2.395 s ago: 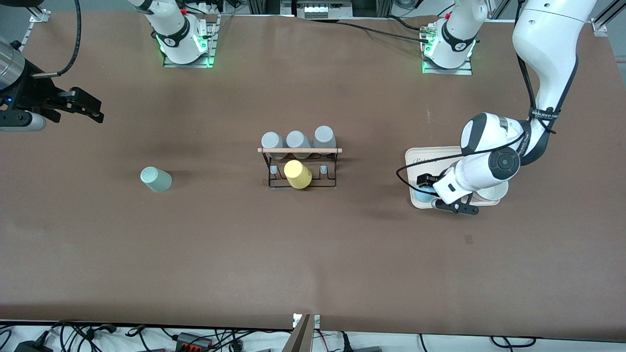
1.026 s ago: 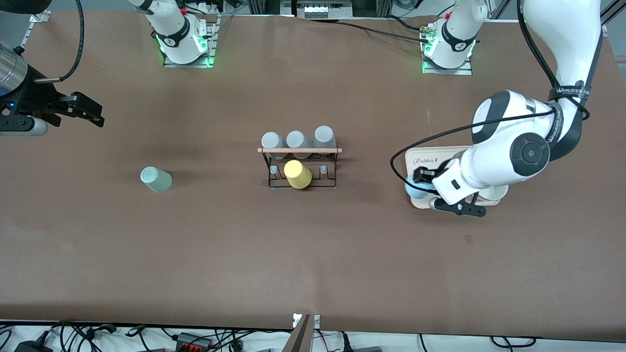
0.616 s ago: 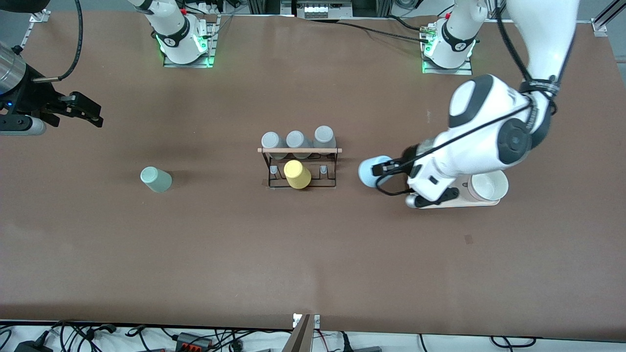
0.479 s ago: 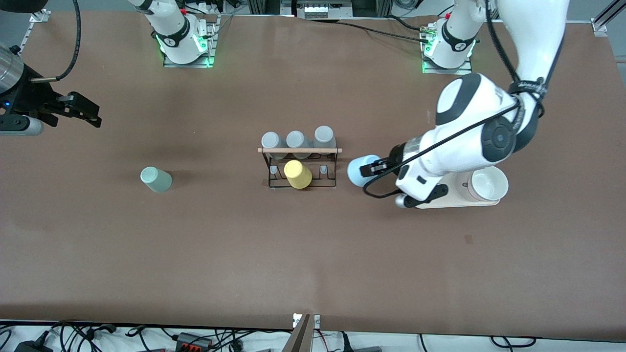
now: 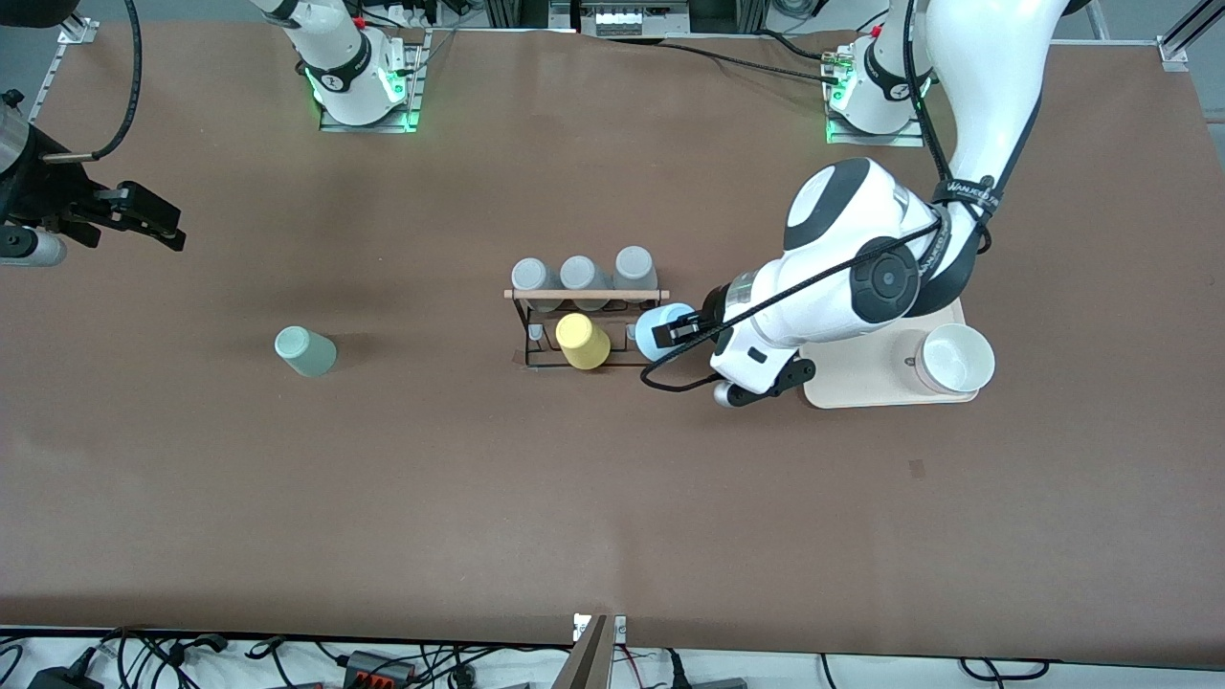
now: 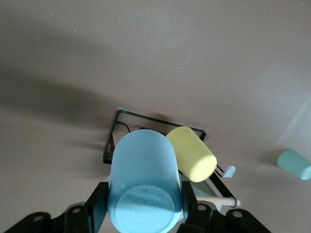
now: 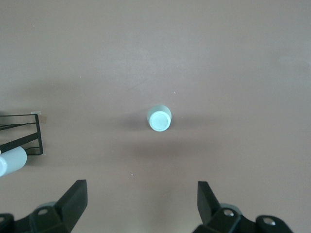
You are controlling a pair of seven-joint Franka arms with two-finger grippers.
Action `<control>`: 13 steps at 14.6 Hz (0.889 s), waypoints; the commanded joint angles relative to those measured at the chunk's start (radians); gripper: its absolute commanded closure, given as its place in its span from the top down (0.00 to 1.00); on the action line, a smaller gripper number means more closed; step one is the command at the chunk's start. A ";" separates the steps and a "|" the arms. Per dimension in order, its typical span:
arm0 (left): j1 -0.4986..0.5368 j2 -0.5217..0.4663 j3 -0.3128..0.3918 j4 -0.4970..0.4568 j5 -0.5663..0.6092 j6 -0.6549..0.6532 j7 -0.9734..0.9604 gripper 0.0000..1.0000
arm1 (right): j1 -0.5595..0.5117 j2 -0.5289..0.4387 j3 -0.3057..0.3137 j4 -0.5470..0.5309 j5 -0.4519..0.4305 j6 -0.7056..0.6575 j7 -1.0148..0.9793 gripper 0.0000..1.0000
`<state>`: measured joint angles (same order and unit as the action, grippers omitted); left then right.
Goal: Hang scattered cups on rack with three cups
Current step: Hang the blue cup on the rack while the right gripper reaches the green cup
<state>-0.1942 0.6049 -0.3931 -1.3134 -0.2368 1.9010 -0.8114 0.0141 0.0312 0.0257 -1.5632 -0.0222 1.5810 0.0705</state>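
— Rack (image 5: 586, 325) first: where do we see it?

— We see it mid-bench (image 5: 612, 498), three grey cups (image 5: 582, 273) along its wooden rod (image 5: 586, 295) and a yellow cup (image 5: 582, 342) on a peg on the rack's side nearer the front camera.

— And our left end effector (image 5: 681, 331)?

— We find it at the rack's end toward the left arm, over the peg beside the yellow cup, pinching the blue cup (image 5: 662, 331). In the left wrist view its fingers (image 6: 99, 204) press on both sides of that cup (image 6: 144, 182), which lies tilted, just beside the yellow cup (image 6: 192, 153).

— Where is the mint cup (image 5: 305, 351)?

— We see it standing on the bench, well apart from the rack, toward the right arm's end. The right wrist view shows it (image 7: 159, 118) from above.

— Our right end effector (image 5: 144, 218)?

— We see it waiting in the air, farther still from the rack than the mint cup, its fingers (image 7: 73, 196) spread wide and holding nothing.

— Anything else?

— We note a beige tray (image 5: 861, 378) with a white mug (image 5: 954, 359) on it, past the rack's left-arm end.
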 commanded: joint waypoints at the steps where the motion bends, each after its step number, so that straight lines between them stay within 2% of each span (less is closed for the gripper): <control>1: -0.057 0.033 0.008 0.036 0.089 -0.003 -0.015 0.01 | -0.017 0.007 0.008 0.011 -0.009 -0.013 -0.012 1.00; 3: -0.064 0.058 0.008 0.042 0.111 -0.002 -0.043 0.01 | -0.020 0.044 0.010 -0.009 -0.002 -0.004 -0.012 1.00; 6: -0.068 0.062 0.008 0.040 0.111 0.009 -0.045 0.01 | -0.013 0.148 0.011 -0.053 0.004 0.114 -0.012 1.00; 11: -0.088 0.078 0.008 0.039 0.111 0.041 -0.045 0.01 | -0.028 0.230 0.010 -0.253 0.002 0.393 -0.044 1.00; 13: -0.099 0.084 0.010 0.034 0.114 0.070 -0.045 0.01 | -0.028 0.259 0.011 -0.293 0.001 0.445 -0.049 1.00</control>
<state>-0.2707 0.6652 -0.3917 -1.3105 -0.1486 1.9502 -0.8400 -0.0014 0.3013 0.0257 -1.7974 -0.0216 1.9789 0.0449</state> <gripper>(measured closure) 0.357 0.000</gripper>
